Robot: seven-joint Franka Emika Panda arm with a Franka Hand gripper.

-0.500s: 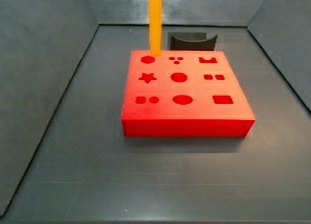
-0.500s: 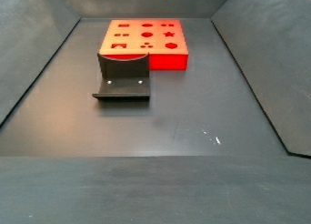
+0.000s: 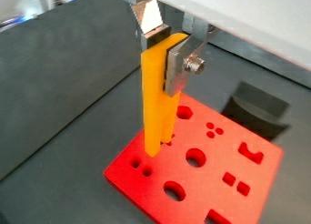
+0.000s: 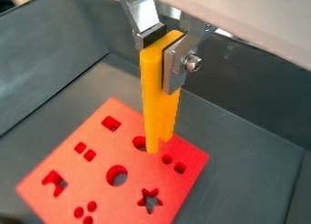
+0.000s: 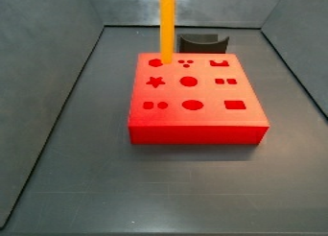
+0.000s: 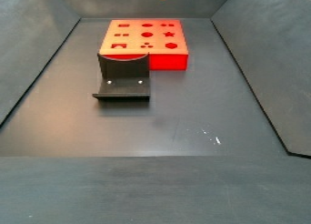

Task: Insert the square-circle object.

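The square-circle object, a long orange-yellow bar [image 3: 157, 100], hangs upright in my gripper [image 3: 165, 55], which is shut on its upper end. It shows in both wrist views [image 4: 158, 96]; the gripper [image 4: 165, 50] is directly above the red block. The bar's lower end hangs in the air well above the flat red block with shaped holes [image 4: 109, 168]. In a side view the bar [image 5: 167, 24] only seems to reach the hexagonal hole at the block's far left corner [image 5: 156, 61]. The prongs are hidden. The gripper is above the frame in both side views.
The red block [image 5: 195, 96] lies on the dark floor between grey walls. A small dark grey block with a curved notch [image 5: 201, 40] stands just behind it, also seen in a wrist view [image 3: 261, 105]. The fixture [image 6: 123, 77] stands beside the red block [image 6: 145, 41].
The bar has come down a little, so its lower end now hangs nearer the hexagonal corner hole of the red block. Nothing else has moved.
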